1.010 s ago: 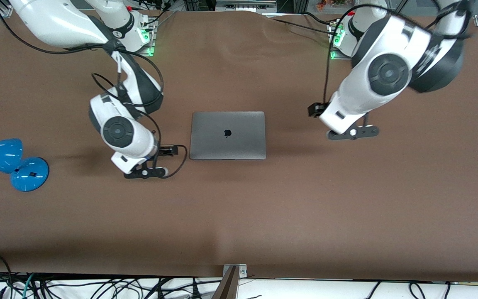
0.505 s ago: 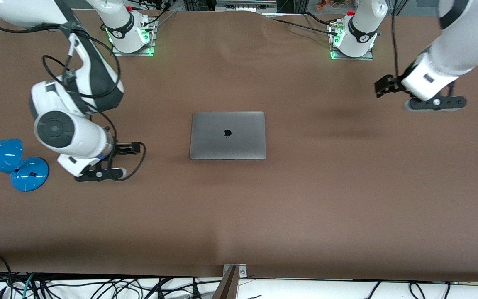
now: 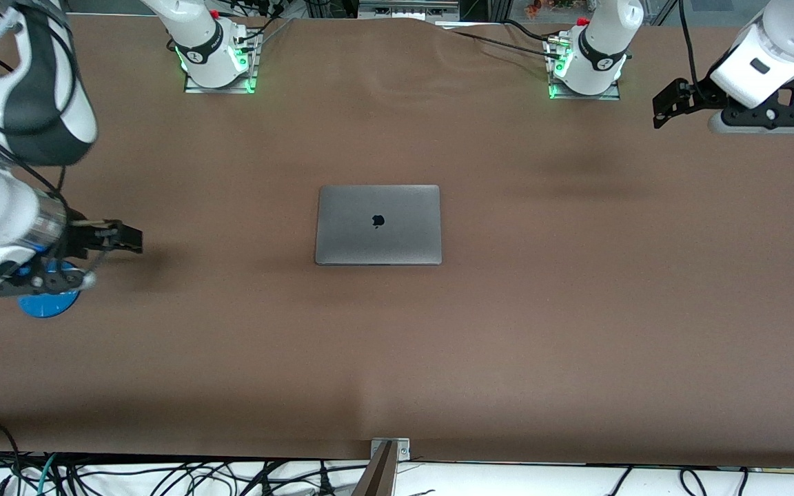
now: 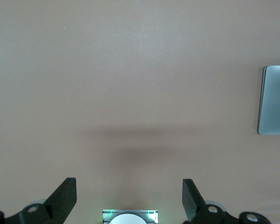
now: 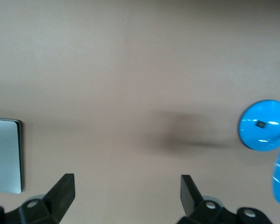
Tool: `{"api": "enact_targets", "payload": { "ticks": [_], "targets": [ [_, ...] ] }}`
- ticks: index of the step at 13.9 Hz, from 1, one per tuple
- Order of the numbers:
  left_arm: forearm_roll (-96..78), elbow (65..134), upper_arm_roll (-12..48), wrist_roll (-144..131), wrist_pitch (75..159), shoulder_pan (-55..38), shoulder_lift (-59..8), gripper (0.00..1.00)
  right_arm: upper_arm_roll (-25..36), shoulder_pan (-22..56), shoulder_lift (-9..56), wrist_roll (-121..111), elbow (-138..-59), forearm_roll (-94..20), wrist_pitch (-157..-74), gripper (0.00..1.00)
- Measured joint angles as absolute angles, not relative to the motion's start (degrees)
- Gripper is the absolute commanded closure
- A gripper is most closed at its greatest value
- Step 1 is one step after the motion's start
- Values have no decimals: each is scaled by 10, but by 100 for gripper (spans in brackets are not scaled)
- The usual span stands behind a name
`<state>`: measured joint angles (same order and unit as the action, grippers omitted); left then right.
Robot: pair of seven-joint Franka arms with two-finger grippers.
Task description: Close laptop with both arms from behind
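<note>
The laptop (image 3: 378,224) lies shut and flat on the brown table (image 3: 507,331), its grey lid with the dark logo facing up. An edge of the laptop (image 4: 274,100) shows in the left wrist view, and a corner of the laptop (image 5: 4,155) in the right wrist view. My left gripper (image 3: 764,118) hangs open over the table at the left arm's end, far from the laptop; the left gripper (image 4: 129,196) holds nothing. My right gripper (image 3: 38,281) hangs open over the right arm's end of the table; the right gripper (image 5: 127,193) is empty too.
A blue desk lamp's round base (image 3: 45,303) sits under the right gripper; the lamp base (image 5: 263,125) also shows in the right wrist view. The arm bases (image 3: 216,52) (image 3: 586,58) glow green. Cables (image 3: 163,475) lie along the table's near edge.
Both arms have swung away from the laptop toward their own ends of the table. The right gripper now covers most of the blue lamp. The laptop has not moved.
</note>
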<state>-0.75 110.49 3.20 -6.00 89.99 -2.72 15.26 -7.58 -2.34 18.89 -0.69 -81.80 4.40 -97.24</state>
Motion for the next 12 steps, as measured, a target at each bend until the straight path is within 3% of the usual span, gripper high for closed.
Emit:
{"api": "enact_targets", "payload": {
  "ticks": [7,10,12],
  "targets": [
    [-8,1054,26,-61,894,-47,104,0,-23,-11,20,4,-892,42,-945,0],
    [-8,1041,15,-61,893,-58,90,0,-3,0,-14,50,-898,37,-882,0],
    [-8,1039,12,-61,884,-58,90,0,-2,8,-17,61,-905,33,-884,0]
  ]
}}
